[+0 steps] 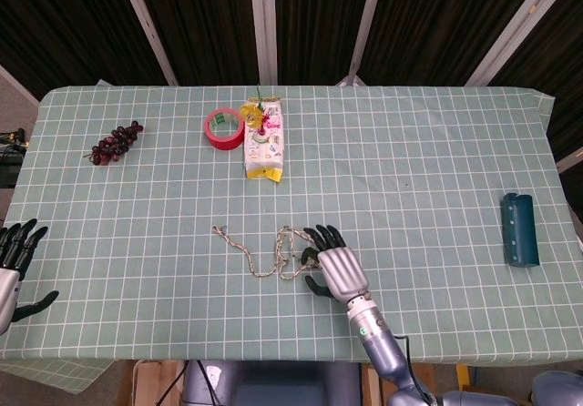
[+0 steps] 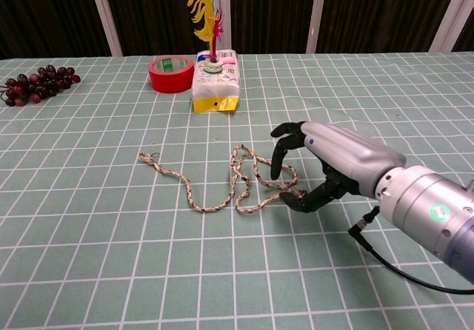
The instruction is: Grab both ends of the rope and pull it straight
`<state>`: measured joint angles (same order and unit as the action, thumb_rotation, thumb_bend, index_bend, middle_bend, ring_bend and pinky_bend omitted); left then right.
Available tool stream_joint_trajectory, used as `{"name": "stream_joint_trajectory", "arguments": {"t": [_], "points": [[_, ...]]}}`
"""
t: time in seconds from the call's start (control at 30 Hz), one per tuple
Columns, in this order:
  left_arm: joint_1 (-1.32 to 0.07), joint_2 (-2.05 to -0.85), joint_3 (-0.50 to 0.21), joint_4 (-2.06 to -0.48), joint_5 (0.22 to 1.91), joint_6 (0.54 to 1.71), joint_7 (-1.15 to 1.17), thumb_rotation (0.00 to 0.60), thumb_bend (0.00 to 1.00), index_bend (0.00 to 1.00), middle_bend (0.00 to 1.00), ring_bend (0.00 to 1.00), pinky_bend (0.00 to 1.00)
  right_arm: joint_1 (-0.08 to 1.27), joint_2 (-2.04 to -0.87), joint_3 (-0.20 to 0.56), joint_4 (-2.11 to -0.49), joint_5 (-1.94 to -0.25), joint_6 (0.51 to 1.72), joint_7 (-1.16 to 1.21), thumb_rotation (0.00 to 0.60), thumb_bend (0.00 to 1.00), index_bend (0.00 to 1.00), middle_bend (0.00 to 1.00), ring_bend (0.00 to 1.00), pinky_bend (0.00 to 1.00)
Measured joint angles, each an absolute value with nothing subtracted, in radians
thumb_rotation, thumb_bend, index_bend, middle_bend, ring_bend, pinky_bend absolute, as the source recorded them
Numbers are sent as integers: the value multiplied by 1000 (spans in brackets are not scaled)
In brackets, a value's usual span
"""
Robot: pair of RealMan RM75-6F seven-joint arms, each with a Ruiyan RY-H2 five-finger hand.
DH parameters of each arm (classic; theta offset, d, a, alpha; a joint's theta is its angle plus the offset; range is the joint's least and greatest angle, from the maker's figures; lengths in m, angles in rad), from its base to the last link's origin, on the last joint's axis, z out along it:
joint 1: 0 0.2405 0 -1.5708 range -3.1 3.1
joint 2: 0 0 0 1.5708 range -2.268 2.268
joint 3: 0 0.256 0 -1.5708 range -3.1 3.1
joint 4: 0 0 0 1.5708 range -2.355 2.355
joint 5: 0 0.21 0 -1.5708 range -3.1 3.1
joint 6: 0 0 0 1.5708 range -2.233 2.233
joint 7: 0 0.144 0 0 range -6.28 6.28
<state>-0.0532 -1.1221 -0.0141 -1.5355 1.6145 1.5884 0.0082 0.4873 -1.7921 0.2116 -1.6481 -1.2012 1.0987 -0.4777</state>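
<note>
Right now the right robot hand, fingers spread, hovers over the rope's right end.

We see a bench under a green checked cloth. On it lie a tangled rope near the front middle, a bunch of dark grapes at the far left, a red tape roll touching a snack packet, and a dark teal box by the right edge.
</note>
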Motion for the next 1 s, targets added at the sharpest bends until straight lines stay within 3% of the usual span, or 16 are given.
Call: {"name": "stream_joint_trajectory", "arguments": {"t": [1.0], "points": [[-60,-1124,-15,-1535,1604,1574,3,600,41,72,0,0,0,524,-1891,196,-1530,-1159,1128,-435,600,374,533,147,0,0]]}}
